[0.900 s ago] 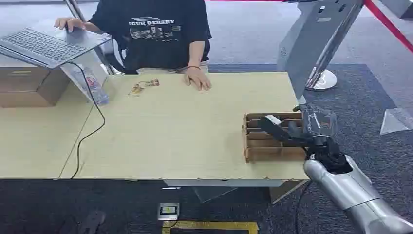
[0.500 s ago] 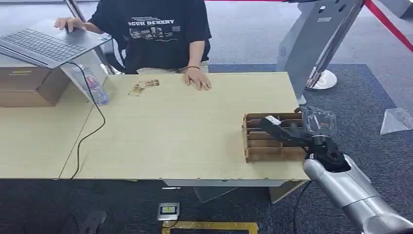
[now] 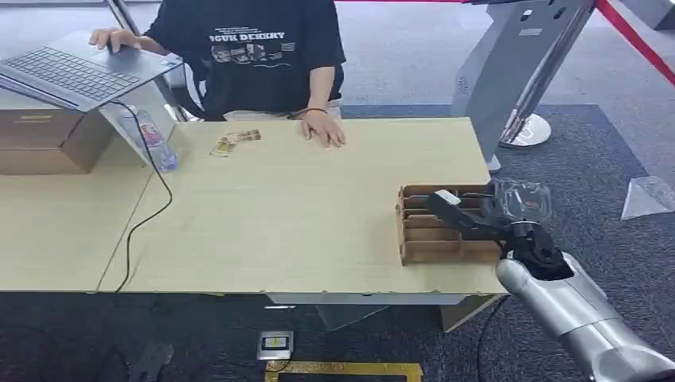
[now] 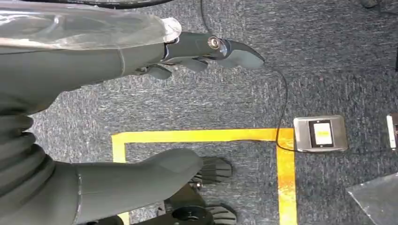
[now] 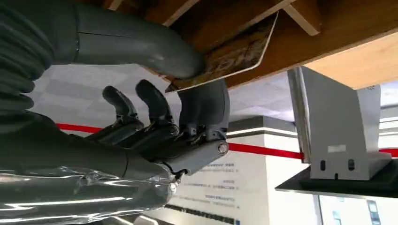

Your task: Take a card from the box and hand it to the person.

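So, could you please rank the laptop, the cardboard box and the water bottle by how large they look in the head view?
1. laptop
2. cardboard box, somewhat smaller, though it sits nearer the camera and the right hand covers part of it
3. water bottle, clearly smallest

Slotted brown cardboard box (image 3: pixel 434 231) near the table's right edge; patterned card (image 5: pixel 230 61) tilted, half-raised from it.

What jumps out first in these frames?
The right hand over the slotted cardboard box at the table's right end, pinching a card between thumb and fingers. Across the table, a person's hand rests flat near two loose cards.
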Action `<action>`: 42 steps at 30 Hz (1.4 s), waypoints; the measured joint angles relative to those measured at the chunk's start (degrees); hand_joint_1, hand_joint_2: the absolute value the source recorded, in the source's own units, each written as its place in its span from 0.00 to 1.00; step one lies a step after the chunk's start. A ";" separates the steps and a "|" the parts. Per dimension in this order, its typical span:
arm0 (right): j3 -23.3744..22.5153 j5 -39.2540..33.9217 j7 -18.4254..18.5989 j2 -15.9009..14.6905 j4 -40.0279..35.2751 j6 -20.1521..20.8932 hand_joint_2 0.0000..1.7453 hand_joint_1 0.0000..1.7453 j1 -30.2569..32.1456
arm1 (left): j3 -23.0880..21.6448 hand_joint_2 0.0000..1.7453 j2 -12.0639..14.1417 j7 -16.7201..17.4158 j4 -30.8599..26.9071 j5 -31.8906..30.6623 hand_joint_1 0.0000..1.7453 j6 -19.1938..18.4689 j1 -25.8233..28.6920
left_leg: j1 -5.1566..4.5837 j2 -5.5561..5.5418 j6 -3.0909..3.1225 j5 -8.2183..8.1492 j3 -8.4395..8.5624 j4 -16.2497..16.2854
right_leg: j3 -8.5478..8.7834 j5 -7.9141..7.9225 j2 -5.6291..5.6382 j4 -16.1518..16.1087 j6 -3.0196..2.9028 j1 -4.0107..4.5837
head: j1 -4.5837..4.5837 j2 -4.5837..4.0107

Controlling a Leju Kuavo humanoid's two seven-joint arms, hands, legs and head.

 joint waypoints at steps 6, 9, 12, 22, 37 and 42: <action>-0.02 -0.02 -0.35 0.02 0.59 -0.68 1.00 0.92 -0.25 | 0.00 1.00 0.00 0.00 0.00 0.00 0.00 0.00 -0.04 | 0.00 0.00 0.00 0.00 0.00 0.00 | 0.00 0.00 0.00 0.00 0.00 0.00 | 0.00 0.00; -0.02 -0.20 -0.72 0.02 0.88 -0.87 1.00 0.92 -0.45 | 0.00 1.00 0.00 0.00 0.00 0.00 0.00 0.00 -0.07 | 0.00 0.00 0.00 0.00 0.00 0.00 | 0.00 0.00 0.00 0.00 0.00 0.00 | 0.00 0.00; -0.13 -1.14 -1.38 0.02 1.03 -0.85 1.00 0.89 -0.59 | 0.00 1.00 0.00 0.00 0.00 0.00 0.00 0.02 -0.08 | 0.00 0.00 0.00 0.00 0.00 0.00 | 0.00 0.00 0.00 0.00 0.00 0.00 | 0.00 0.00; -0.85 -11.28 -13.88 -1.20 0.37 10.91 1.00 1.00 -5.25 | -0.02 1.00 0.13 0.00 0.00 0.22 0.00 -0.31 -0.18 | 0.00 0.15 0.00 0.01 0.06 0.06 | -0.01 0.05 0.13 0.00 -0.02 -0.02 | 0.00 0.00; 2.01 -27.37 -18.84 -11.00 -4.04 31.08 1.00 1.00 -22.23 | -0.04 1.00 0.50 -0.31 0.13 1.22 0.00 -0.92 -0.27 | -0.03 0.14 0.01 0.02 -0.02 0.12 | -0.04 0.08 0.11 0.00 0.03 -0.04 | 0.00 0.00; 3.13 -29.57 -18.73 -12.28 -4.20 31.41 1.00 1.00 -25.16 | -0.04 1.00 0.52 -0.46 0.15 1.44 0.00 -0.87 -0.28 | -0.04 0.14 0.01 0.02 -0.02 0.12 | -0.05 0.08 0.11 0.00 0.03 -0.04 | 0.00 0.00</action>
